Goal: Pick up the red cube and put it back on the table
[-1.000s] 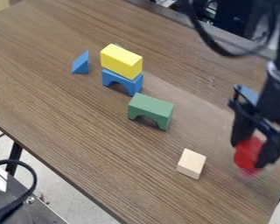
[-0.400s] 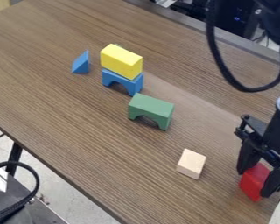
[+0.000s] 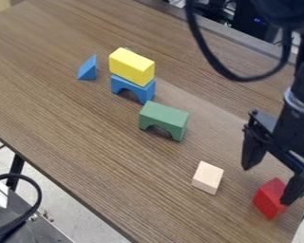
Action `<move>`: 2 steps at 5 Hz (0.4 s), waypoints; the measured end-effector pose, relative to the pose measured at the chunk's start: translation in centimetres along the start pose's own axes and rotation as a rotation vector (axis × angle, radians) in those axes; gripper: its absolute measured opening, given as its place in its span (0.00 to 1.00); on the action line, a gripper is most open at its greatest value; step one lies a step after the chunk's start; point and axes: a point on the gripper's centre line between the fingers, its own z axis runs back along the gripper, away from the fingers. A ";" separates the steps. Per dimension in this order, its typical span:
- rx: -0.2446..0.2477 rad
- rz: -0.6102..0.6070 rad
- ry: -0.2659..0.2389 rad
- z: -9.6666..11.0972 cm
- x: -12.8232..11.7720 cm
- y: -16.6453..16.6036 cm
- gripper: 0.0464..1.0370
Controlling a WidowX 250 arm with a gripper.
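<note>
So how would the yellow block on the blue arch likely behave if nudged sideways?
With its crisp, straight edges, the yellow block looks rigid and should keep its shape. No fastening shows between it and the blue arch beneath, so a firm push would probably slide or topple it off. Its flat faces make rolling unlikely.

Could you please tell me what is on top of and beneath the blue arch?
The yellow block rests on top of the blue arch. Beneath, the table under its feet is bare.
</note>
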 end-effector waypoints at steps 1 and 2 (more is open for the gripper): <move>0.023 -0.008 0.005 1.8 -0.7 1.0 0.96; 0.023 -0.004 0.000 2.0 -0.6 1.2 0.96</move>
